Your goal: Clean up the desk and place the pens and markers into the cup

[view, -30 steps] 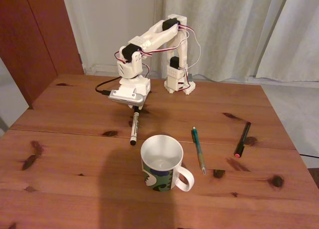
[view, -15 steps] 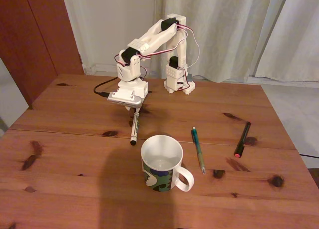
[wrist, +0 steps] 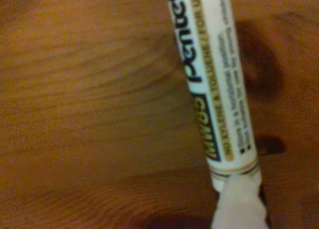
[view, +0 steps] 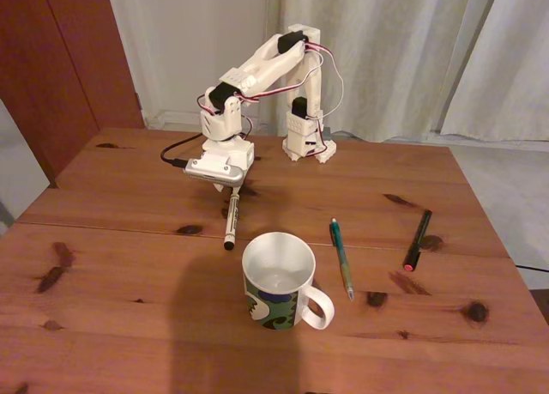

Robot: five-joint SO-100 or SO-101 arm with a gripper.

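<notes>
The white-barrelled marker lies on the reddish-brown desk just left of and behind the cup. Its near black tip rests on the wood. Its far end runs up under my gripper, which is part open. In the wrist view the marker fills the frame lengthwise and ends at a white finger, with its shadow offset to the right. The teal pen lies right of the cup. Farther right lies the black pen with a pink-red end. The cup stands upright, its handle toward the front right.
The arm's base stands at the desk's far edge, before pale curtains. A black cable leads to the wrist camera. Dark knots and a seam cross the wood. A broad shadow lies on the front of the desk, left of the cup.
The wrist and camera have barely moved over the marker's far end. The marker's near tip, the cup and both pens have stayed in place.
</notes>
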